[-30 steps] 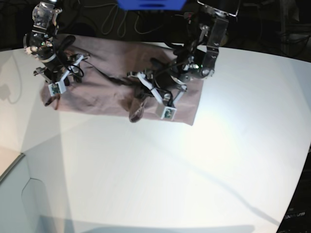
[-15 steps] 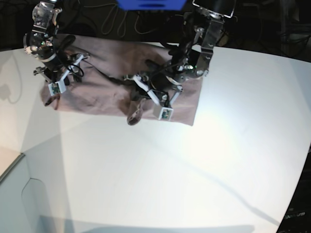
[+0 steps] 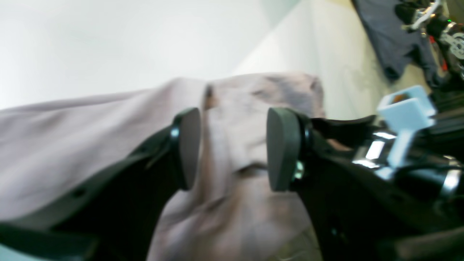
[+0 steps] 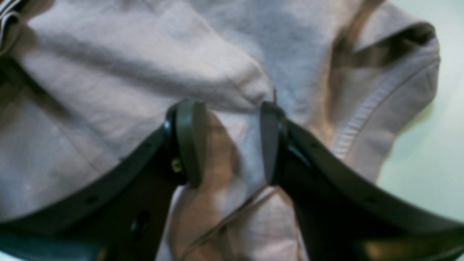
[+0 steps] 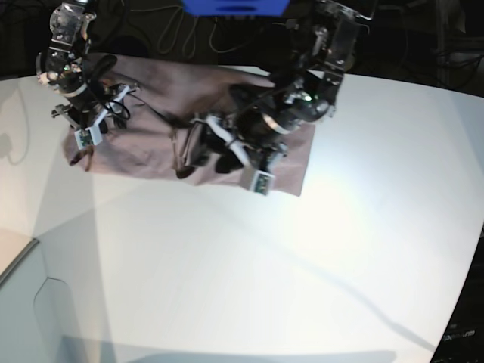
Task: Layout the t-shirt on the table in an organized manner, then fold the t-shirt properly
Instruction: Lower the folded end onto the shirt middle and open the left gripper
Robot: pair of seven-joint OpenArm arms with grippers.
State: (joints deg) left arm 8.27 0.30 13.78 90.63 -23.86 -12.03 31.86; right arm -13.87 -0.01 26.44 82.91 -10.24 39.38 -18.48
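The t-shirt [image 5: 151, 113] is lying along the far edge of the desk [image 5: 249, 265], spread wide but creased, with a loose flap near its middle. The left end effector [image 3: 232, 148] is showing its jaws apart, with a ridge of fabric lying between the pads and not pinched; the right end effector [image 4: 228, 141] is likewise standing with its jaws apart over folded cloth near a hemmed sleeve edge, gripping nothing. The step in hand appears to be setting down or re-gripping a fold near the shirt's centre. To do this well, the jaws should be clearing the cloth fully before the arm is lifting, so that no layer is being dragged; any new grip should be taking the hem edge only, not the layers beneath. In the base view, the left arm is reaching from the far side, bent low and angled across the shirt's middle, wrist turned toward the other arm. The right arm is standing at the shirt's other end, pointing steeply down onto the cloth by the desk's edge.
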